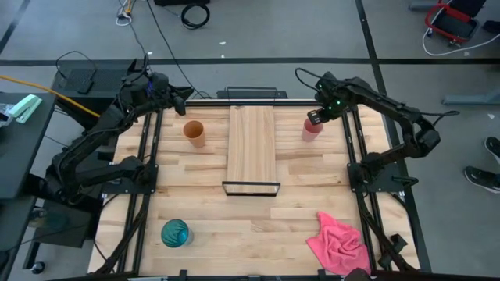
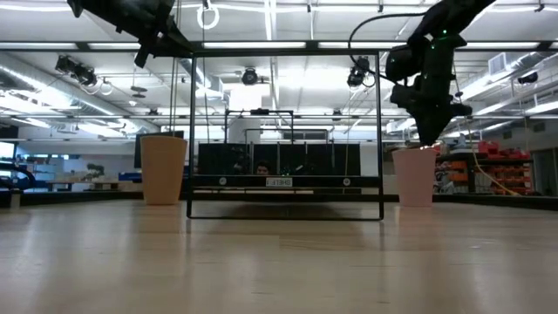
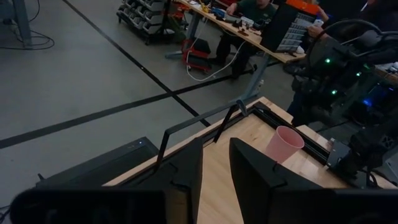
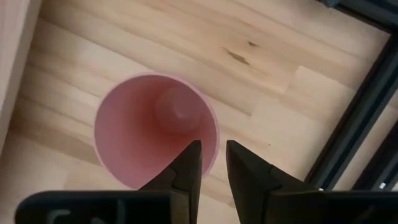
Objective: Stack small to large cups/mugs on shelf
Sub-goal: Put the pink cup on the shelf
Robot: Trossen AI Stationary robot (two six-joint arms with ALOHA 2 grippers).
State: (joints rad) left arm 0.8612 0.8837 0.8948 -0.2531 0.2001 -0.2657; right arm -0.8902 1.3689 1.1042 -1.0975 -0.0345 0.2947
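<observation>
Jaws of right gripper [image 4: 212, 163] straddle upright pale pink cup's [image 4: 155, 127] rim.

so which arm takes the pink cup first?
Right. The right gripper hangs directly over the pink cup, fingers straddling its rim. The left gripper sits at the table's far edge, across the shelf.
</observation>
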